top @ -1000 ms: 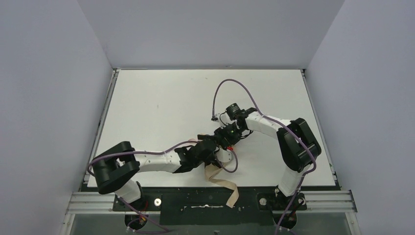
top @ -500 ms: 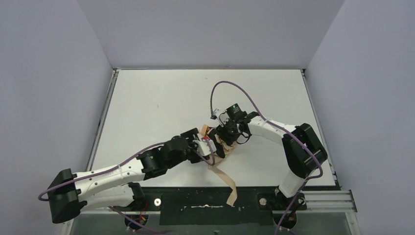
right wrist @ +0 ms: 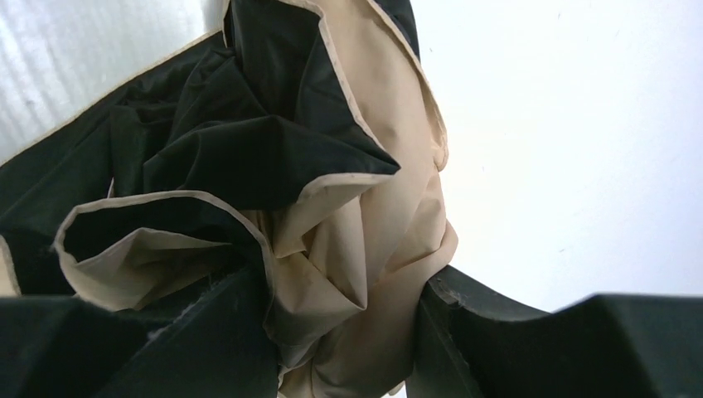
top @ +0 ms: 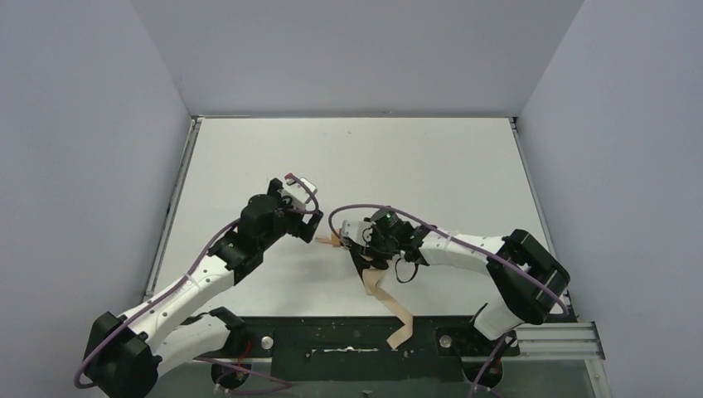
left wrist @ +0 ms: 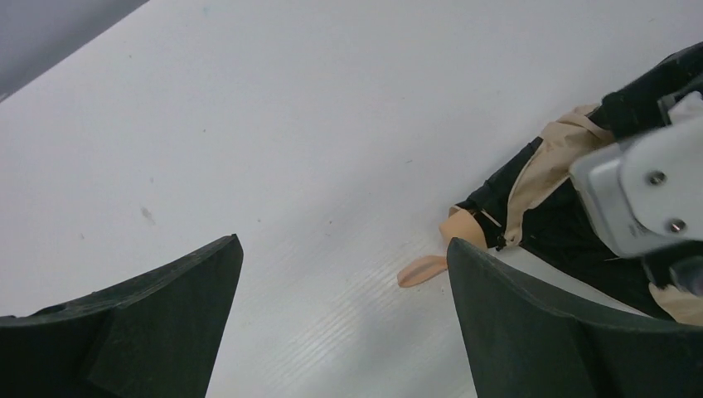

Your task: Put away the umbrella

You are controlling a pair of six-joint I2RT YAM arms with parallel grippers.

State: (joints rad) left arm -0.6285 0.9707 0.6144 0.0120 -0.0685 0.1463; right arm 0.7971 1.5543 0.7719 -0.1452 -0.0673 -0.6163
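The umbrella (top: pixel 375 278) lies folded near the table's front middle, tan fabric with black inner folds; a tan strip of it trails over the front edge. Its small tan handle (left wrist: pixel 461 225) and tan loop show in the left wrist view. My right gripper (top: pixel 365 249) is shut on the bunched tan fabric (right wrist: pixel 365 274), its fingers (right wrist: pixel 497 340) on either side of the folds. My left gripper (top: pixel 313 225) is open and empty, a short way left of the handle, above the bare table.
White tabletop (top: pixel 273 157) with grey walls on three sides. A black rail (top: pixel 332 340) runs along the front edge. The right arm's purple cable (top: pixel 336 217) loops above the umbrella.
My left gripper has let go of the umbrella and drawn back up and to the left. My right gripper has stayed almost in place over the fabric.
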